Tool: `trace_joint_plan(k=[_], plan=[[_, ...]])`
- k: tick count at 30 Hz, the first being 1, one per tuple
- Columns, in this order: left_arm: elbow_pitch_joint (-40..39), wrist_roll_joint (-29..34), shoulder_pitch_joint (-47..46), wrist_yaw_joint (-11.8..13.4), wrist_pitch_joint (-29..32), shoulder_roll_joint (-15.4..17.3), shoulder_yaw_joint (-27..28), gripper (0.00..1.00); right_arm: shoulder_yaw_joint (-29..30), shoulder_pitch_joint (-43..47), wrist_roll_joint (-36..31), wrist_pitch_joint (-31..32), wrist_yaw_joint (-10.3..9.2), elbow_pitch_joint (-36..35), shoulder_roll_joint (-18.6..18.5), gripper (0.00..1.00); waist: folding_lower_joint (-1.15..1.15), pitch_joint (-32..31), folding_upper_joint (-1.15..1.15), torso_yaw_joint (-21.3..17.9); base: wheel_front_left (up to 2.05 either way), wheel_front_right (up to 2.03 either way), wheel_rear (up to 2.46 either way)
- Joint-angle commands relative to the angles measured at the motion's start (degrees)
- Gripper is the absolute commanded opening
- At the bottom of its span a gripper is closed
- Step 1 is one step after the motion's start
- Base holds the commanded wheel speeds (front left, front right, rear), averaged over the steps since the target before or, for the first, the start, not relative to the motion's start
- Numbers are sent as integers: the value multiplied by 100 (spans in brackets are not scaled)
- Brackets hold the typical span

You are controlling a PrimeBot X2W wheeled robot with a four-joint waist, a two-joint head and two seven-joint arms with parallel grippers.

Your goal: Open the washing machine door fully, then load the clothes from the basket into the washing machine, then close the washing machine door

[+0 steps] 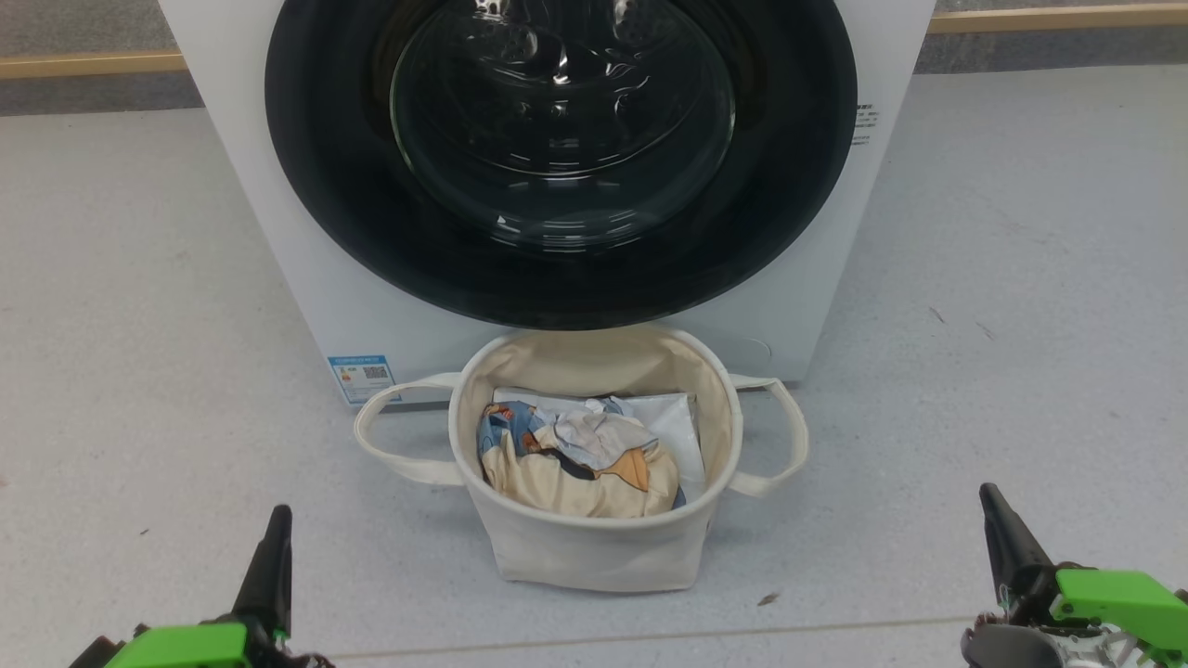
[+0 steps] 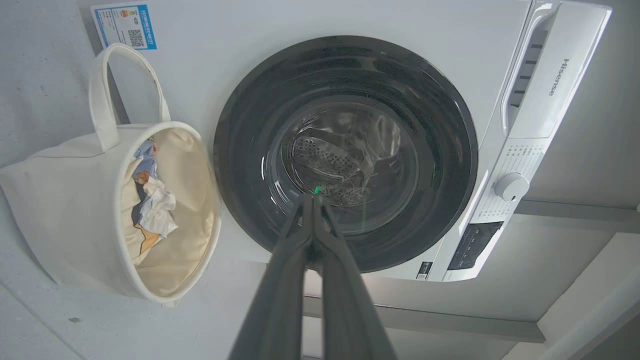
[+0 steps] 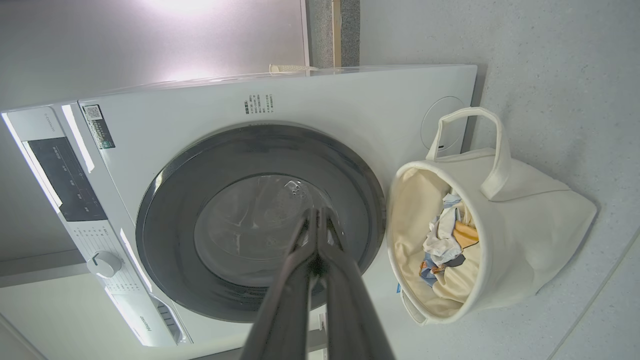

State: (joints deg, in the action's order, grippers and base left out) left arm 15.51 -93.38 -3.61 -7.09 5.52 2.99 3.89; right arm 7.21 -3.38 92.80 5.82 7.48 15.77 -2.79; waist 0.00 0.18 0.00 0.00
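Observation:
The white washing machine (image 1: 306, 278) stands ahead with its round glossy black door (image 1: 325, 186) closed flat against the front. Right before it on the floor sits the cream canvas basket (image 1: 594, 547), holding the clothes (image 1: 575, 459), cream and light blue with orange prints. My left gripper (image 1: 277, 520) is shut at the lower left, my right gripper (image 1: 987, 496) shut at the lower right, both well short of the basket and holding nothing. The left wrist view shows the door (image 2: 240, 150), basket (image 2: 60, 200) and left gripper (image 2: 313, 199); the right wrist view shows the door (image 3: 170, 210), basket (image 3: 525, 235) and right gripper (image 3: 318, 212).
Pale grey floor (image 1: 139, 325) spreads to both sides of the washer. A flat white sheet (image 1: 673, 417) lies under the clothes in the basket. The washer's control panel with a dial (image 2: 511, 187) runs along its top. A wall skirting (image 1: 83, 63) lies behind.

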Motion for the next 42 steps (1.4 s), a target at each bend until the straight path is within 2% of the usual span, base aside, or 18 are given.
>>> trace_joint_plan(k=[1,42], plan=[[-150,70,-252,-40,47,36,200,0,-100,-277,-38,42,1,-176,-35,0,0,0,0,0,0,0,0],[-148,95,-255,-40,71,15,231,0,-83,-279,-52,56,1,-176,-23,0,0,0,0,0,0,0,0]])
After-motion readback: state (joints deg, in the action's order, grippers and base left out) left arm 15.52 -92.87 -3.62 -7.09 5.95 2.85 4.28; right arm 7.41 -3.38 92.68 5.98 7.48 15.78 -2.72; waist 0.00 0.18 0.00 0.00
